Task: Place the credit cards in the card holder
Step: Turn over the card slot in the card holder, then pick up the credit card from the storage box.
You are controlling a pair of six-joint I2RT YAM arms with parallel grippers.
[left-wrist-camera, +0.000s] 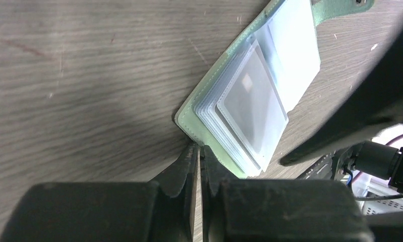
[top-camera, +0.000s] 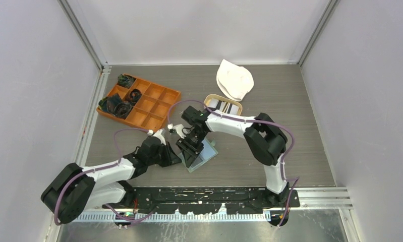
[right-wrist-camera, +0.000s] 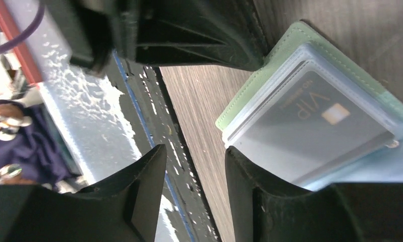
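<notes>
Left hand (left-wrist-camera: 198, 150), pinched, touches card holder (left-wrist-camera: 249, 101); right hand (right-wrist-camera: 194, 156) spread above.

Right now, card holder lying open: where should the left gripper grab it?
On the card holder, probably the green cover rim at the corner by the left gripper, coming in low along the table. The rim juts past the stacked clear sleeves, which look slick and loose, and the holder lies flat, so only an edge pinch seems workable.
</notes>
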